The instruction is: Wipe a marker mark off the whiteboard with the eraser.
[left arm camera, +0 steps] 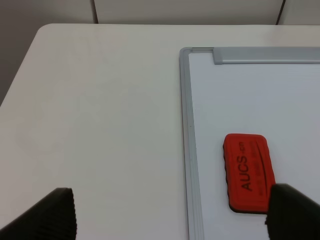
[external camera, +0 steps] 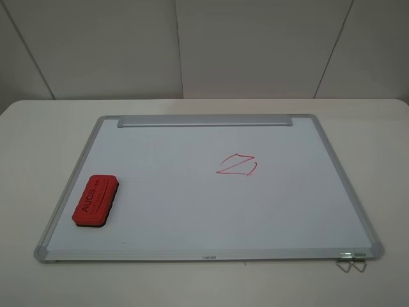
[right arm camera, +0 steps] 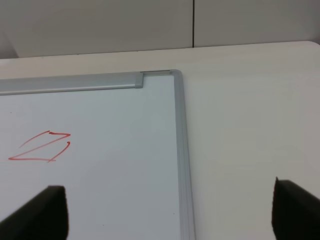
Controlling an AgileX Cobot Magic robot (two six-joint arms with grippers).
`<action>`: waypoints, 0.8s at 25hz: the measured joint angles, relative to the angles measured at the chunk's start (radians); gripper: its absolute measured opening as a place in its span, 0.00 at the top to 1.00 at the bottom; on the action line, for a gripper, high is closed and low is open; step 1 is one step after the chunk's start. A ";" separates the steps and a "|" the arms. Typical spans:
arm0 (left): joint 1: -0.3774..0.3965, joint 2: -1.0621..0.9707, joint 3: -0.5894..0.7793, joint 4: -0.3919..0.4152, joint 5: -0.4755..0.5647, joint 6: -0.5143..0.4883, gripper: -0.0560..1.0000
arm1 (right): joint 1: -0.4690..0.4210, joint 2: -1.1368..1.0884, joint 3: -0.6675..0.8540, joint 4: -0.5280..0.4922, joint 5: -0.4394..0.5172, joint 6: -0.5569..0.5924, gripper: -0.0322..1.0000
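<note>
Sitting untouched on the whiteboard (external camera: 192, 192), the red marker mark (external camera: 236, 165) lies right of the board's middle, nearer the far edge with its silver strip (external camera: 203, 121) than the near edge. Its shape here reads as a flat, Z-like outline — I cannot make out two tall pointed shapes from these angles. The eraser (external camera: 96, 200), a red block printed AUCS with a dark felt underside, rests flat on the board near its left edge, well apart from the mark. Judging by that, the job has not begun: the eraser has yet to be picked up and every stroke of red is left to wipe. Neither arm appears in the high view. Only the wrist views show the grippers — the left gripper (left arm camera: 170, 215) hangs with its fingers spread wide and nothing between them, one fingertip overlapping the eraser's near corner in that picture, though contact cannot be judged. The right gripper (right arm camera: 170, 212) is likewise spread wide and empty, above the board's right frame, with the mark off to one side. A metal hanging clip (external camera: 351, 261) at the board's near right corner shows only from above.
</note>
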 joint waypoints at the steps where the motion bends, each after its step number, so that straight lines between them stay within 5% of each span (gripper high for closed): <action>1: 0.000 0.000 0.000 0.000 0.000 0.000 0.23 | 0.000 0.000 0.000 0.000 0.000 0.000 0.27; 20: 0.000 0.000 0.000 0.000 0.000 0.000 0.23 | 0.000 0.000 0.000 0.000 0.000 0.000 0.27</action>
